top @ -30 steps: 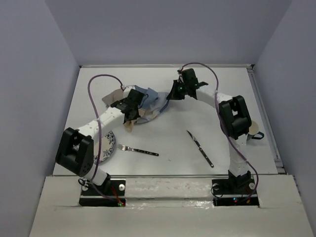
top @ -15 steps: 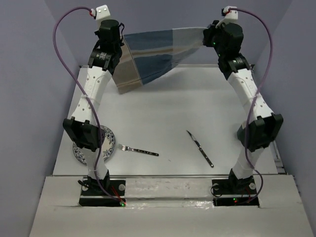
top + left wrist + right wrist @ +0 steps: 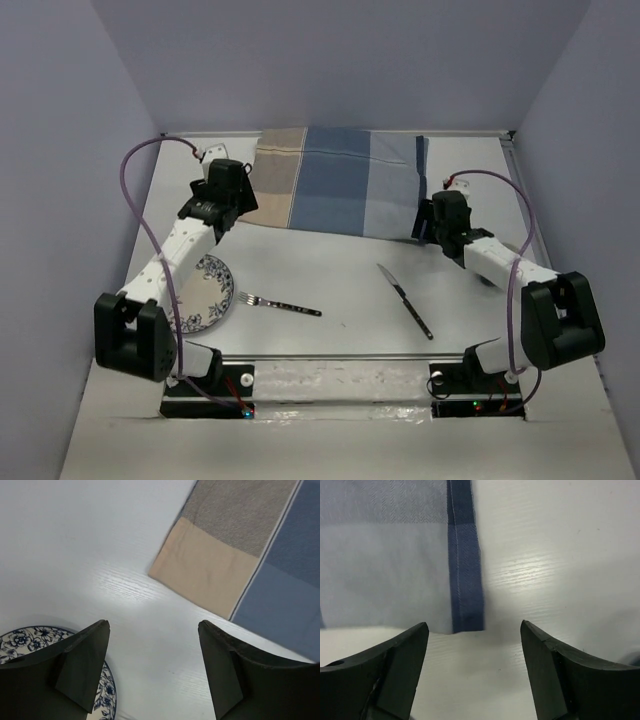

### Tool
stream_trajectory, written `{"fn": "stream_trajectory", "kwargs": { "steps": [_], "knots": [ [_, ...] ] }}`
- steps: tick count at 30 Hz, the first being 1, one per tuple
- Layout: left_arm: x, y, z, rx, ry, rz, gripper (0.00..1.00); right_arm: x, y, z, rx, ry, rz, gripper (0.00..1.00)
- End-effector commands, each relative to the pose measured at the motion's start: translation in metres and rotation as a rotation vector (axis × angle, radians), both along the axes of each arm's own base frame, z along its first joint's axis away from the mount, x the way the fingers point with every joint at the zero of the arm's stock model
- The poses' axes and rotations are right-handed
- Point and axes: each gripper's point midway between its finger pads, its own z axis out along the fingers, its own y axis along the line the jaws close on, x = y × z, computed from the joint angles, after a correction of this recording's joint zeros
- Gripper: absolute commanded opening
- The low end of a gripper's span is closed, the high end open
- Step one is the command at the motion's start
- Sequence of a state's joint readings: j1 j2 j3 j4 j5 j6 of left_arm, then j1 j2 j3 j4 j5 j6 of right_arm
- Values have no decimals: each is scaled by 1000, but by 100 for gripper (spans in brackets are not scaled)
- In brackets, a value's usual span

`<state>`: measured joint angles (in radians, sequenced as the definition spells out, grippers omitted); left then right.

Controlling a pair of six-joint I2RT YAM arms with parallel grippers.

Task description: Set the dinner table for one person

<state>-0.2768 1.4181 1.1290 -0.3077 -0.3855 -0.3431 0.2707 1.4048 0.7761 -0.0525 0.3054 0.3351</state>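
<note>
The white dinner table (image 3: 330,265) carries a blue-and-beige checked placemat (image 3: 335,185), spread flat at the back. My left gripper (image 3: 228,212) hovers open just off the mat's near left corner, holding nothing; its wrist view shows bare table between the fingers (image 3: 152,630) and the beige corner (image 3: 200,570) ahead. My right gripper (image 3: 432,226) is open and empty at the mat's near right corner, with the dark blue hem (image 3: 465,580) just ahead of the gap (image 3: 475,630). A blue-patterned plate (image 3: 205,295), a fork (image 3: 285,303) and a knife (image 3: 405,298) lie nearer the front.
The plate's rim (image 3: 30,637) shows beside my left finger. Grey walls close in the table on three sides. A raised strip runs along the table's right edge (image 3: 535,240). Purple cables arc above both arms.
The placemat went from a crumpled heap, to hanging stretched between both raised grippers, to lying flat at the back. Both grippers have let go, opened and come down toward the front.
</note>
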Motion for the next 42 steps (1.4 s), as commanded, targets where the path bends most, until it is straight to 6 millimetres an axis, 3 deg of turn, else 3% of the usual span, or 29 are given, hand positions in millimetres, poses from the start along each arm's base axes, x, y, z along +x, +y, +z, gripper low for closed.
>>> {"fn": "stream_trajectory", "kwargs": {
  "steps": [1,4,5,9,10,12,15,19,22,26,35,38,42],
  "knots": [
    [-16,-13,45,-188,-171,16,82,14,-21,41,15,-95,-158,81],
    [-27,-14,11,-196,-80,25,82,18,-12,50,41,-86,-119,80],
    [-29,-16,-11,-193,-18,22,82,20,-8,54,57,-85,-110,76],
    [-27,-15,-57,-163,114,49,81,13,3,28,91,62,-70,61],
    [-22,-13,-59,-156,107,62,81,11,5,11,93,117,-78,48],
    [-14,-4,-73,-163,125,99,80,10,7,-1,99,158,-78,40],
    [0,9,-87,-158,133,158,80,11,9,-13,136,200,-74,42],
    [14,21,-106,-155,159,230,80,12,7,-23,149,238,-79,64],
    [24,26,-109,-187,130,273,79,9,-3,-36,192,283,-109,69],
    [27,27,-129,-188,165,280,78,3,-9,-50,220,336,-130,68],
    [26,29,-150,-182,189,304,76,-7,2,-67,259,402,-86,54],
    [27,25,-152,-205,177,301,76,-11,3,-72,263,417,-82,53],
    [25,20,-130,-260,88,270,60,-13,3,-67,261,406,-76,53]
  ]
}}
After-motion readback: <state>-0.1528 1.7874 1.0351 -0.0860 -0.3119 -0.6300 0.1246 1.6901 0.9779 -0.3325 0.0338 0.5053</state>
